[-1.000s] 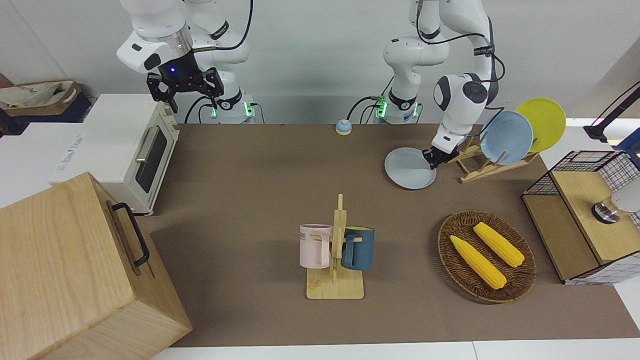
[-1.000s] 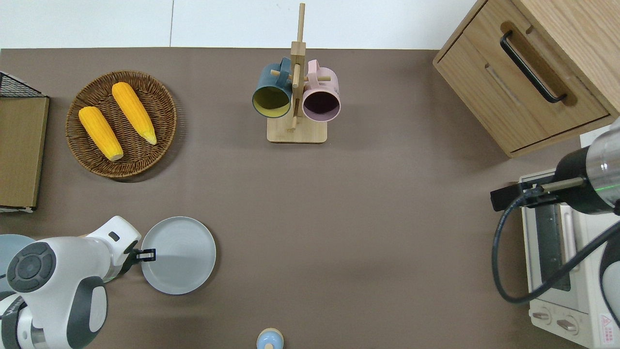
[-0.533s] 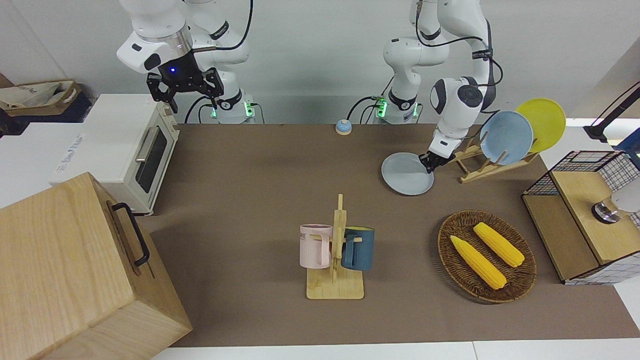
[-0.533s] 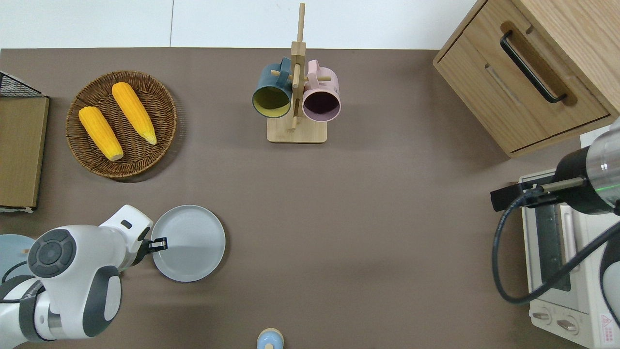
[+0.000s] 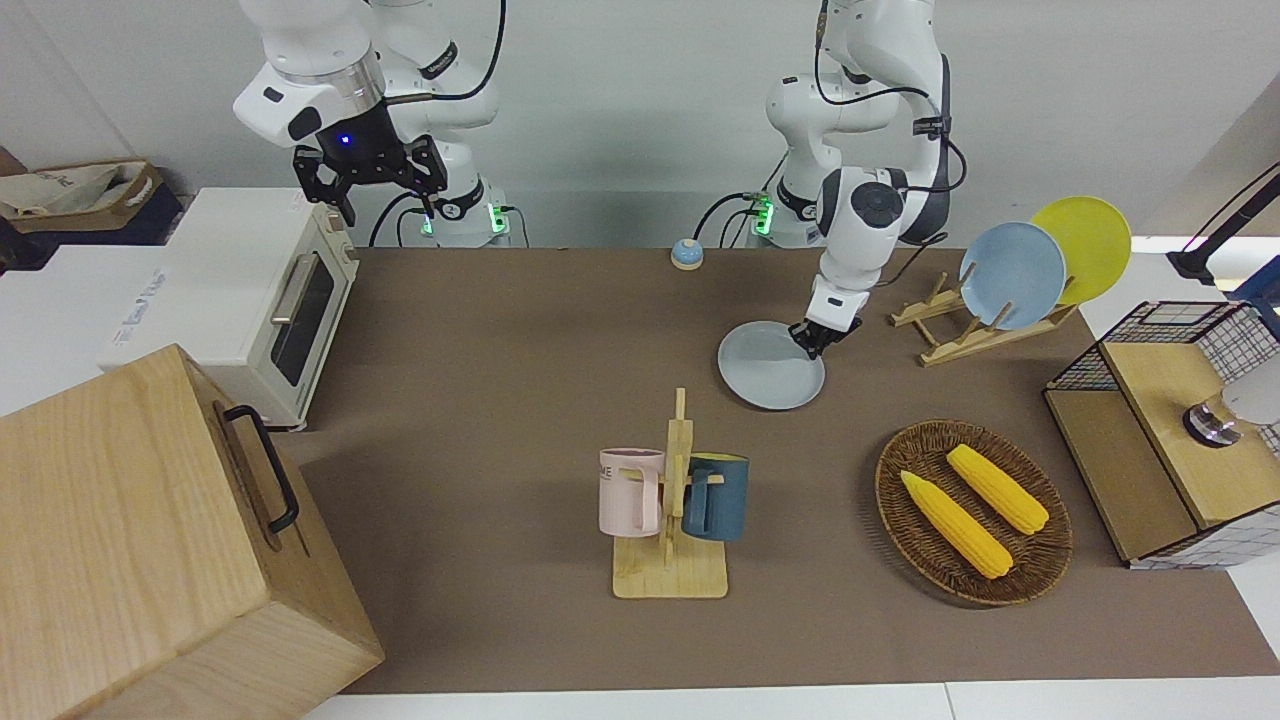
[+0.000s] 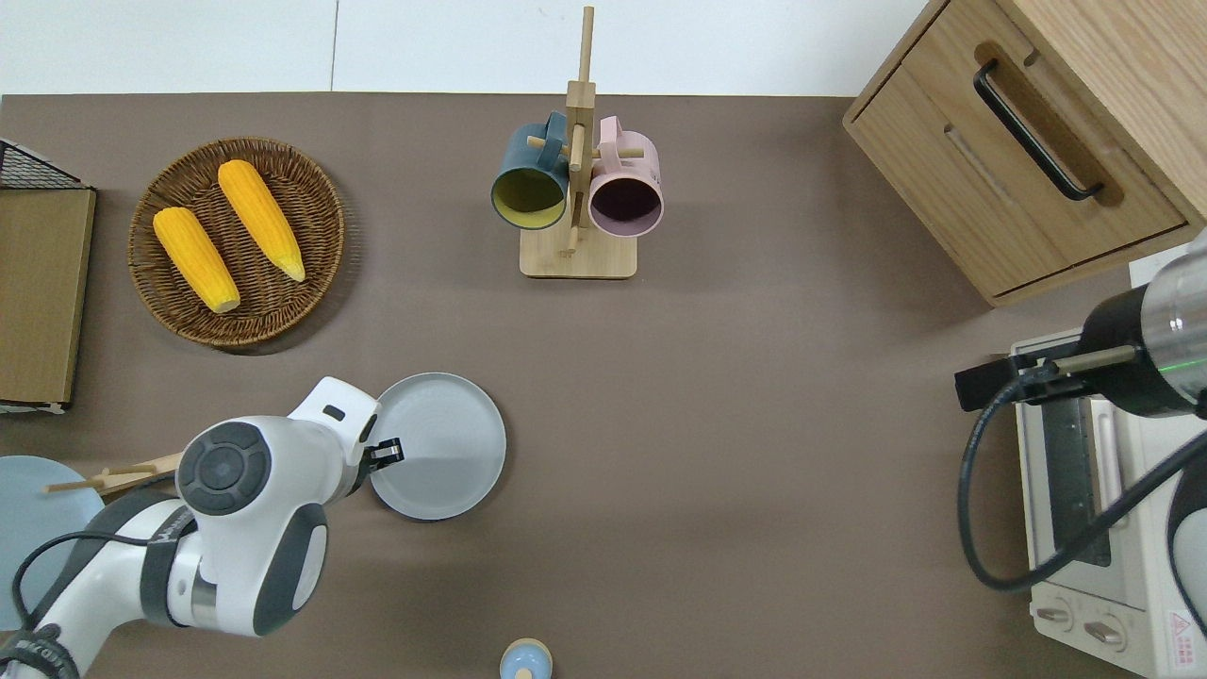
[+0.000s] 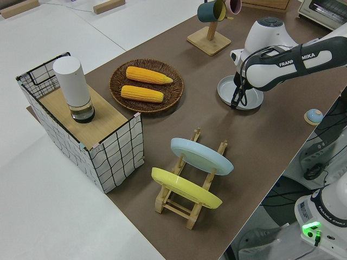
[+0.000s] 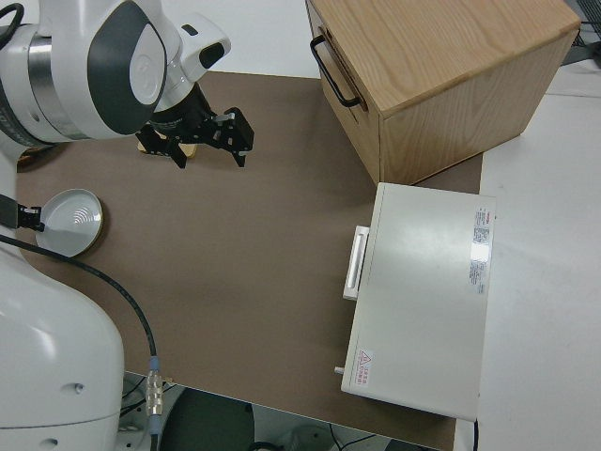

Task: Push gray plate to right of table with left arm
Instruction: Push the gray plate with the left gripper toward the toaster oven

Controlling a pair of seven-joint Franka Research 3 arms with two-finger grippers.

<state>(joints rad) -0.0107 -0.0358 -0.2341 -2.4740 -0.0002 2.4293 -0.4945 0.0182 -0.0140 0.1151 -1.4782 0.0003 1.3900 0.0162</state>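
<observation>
The gray plate [image 5: 771, 365] lies flat on the brown table [image 5: 520, 400], between the plate rack and the mug stand; it also shows in the overhead view [image 6: 438, 445] and the left side view [image 7: 241, 92]. My left gripper [image 5: 815, 338] is down at table height and shut. Its tip [image 6: 388, 453] grips the plate's rim on the side toward the left arm's end of the table. It holds the plate by its rim. My right gripper [image 5: 385, 195] is parked, open and empty.
A mug stand [image 6: 577, 203] with two mugs stands farther from the robots than the plate. A wicker basket [image 6: 236, 240] holds two corn cobs. A wooden rack [image 5: 982, 334] holds sky-blue and yellow plates. A toaster oven [image 5: 250, 290] and a wooden cabinet [image 5: 150, 540] stand at the right arm's end.
My left gripper has slid the gray plate toward the right arm's end of the table and a little farther from the robots, away from the plate rack. The right arm has not moved.
</observation>
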